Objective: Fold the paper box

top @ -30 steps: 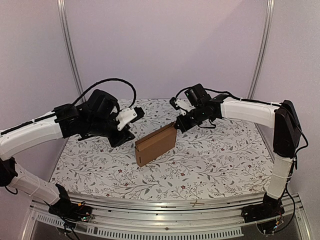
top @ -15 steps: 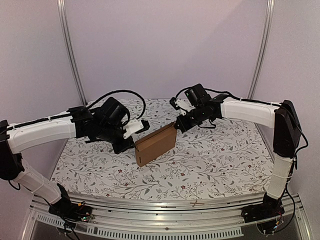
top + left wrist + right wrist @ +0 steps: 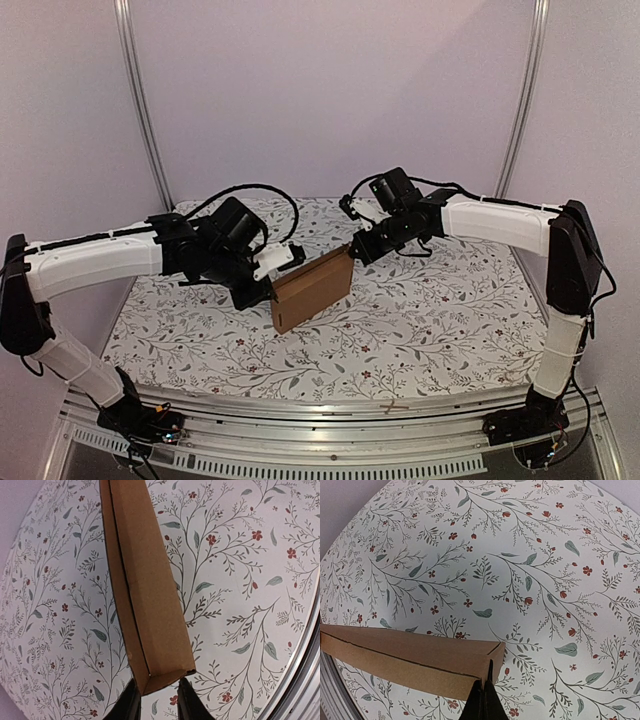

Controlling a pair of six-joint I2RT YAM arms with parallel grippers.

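One paper box (image 3: 311, 289), perhaps aloft, between left gripper (image 3: 158, 682), right gripper (image 3: 485, 686)

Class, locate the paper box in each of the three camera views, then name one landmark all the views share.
Top external: the paper box stands on edge at picture centre.
Left wrist: the box runs from the top edge to bottom centre.
Right wrist: the box lies across the lower left.
Shared landmark: the floral tablecloth under it.
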